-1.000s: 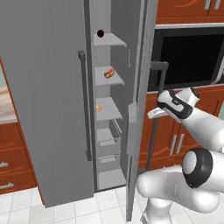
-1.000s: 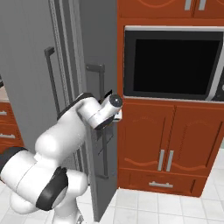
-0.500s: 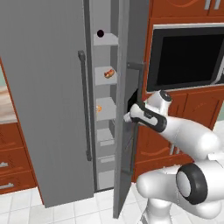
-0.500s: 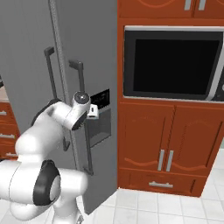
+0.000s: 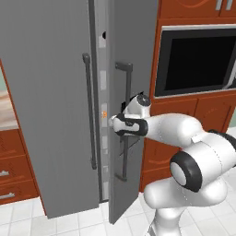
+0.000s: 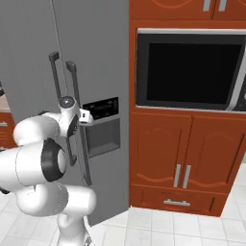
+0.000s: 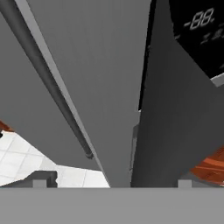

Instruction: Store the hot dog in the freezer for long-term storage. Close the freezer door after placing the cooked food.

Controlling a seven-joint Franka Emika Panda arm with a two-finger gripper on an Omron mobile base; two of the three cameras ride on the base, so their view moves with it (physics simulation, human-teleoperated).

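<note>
Left base view: freezer door (image 5: 125,50) upright, ajar

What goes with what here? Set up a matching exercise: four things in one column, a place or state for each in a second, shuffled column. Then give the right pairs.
Things:
1. narrow grey freezer door with a dark dispenser panel
2. black-fronted built-in oven
3. robot's end effector
4. white tiled floor

Places or states:
A. set into red-brown wooden cabinets
B. open, close against the freezer door
C. ajar, with a slim gap left
D. lowest of all, beneath the cabinets

Pairs: 1-C, 2-A, 3-B, 4-D
</note>
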